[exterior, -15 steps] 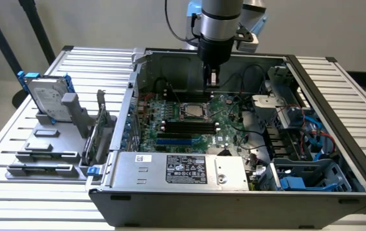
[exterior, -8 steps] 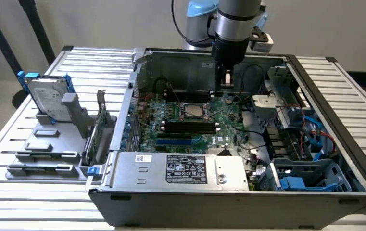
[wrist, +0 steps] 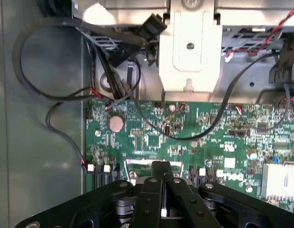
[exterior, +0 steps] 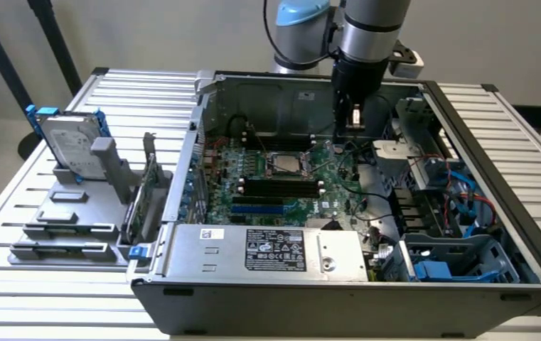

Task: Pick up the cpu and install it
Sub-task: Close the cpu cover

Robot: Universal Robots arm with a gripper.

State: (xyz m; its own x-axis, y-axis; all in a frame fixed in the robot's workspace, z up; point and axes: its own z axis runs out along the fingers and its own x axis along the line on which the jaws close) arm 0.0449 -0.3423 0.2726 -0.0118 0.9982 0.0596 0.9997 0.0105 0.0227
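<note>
A pale wall stands behind a slatted metal table (exterior: 23, 177), on which an open computer case (exterior: 346, 305) is laid on its side. Inside it a green motherboard (exterior: 280, 192) is seen, with the metal-framed socket (exterior: 286, 165) near its middle and a silver power supply (exterior: 261, 249) along the near edge. On the table to the left of the case a grey fixture (exterior: 80, 234) is set. A hard drive (exterior: 66, 145) in a blue frame is stood upright at its far end. The cpu (exterior: 60, 212), as far as can be told, is in the motherboard socket, its silver top seen inside the metal frame. The gripper (exterior: 354, 126) is held over the far right part of the motherboard, to the right of the socket and the cpu. In the wrist view the black fingers (wrist: 154, 178) are seen pressed together at their tips, with nothing visible between them. Beyond them a coin cell (wrist: 117, 123) is seen on the board, and black cables (wrist: 33, 95) are looped over the bare case floor beside it.
</note>
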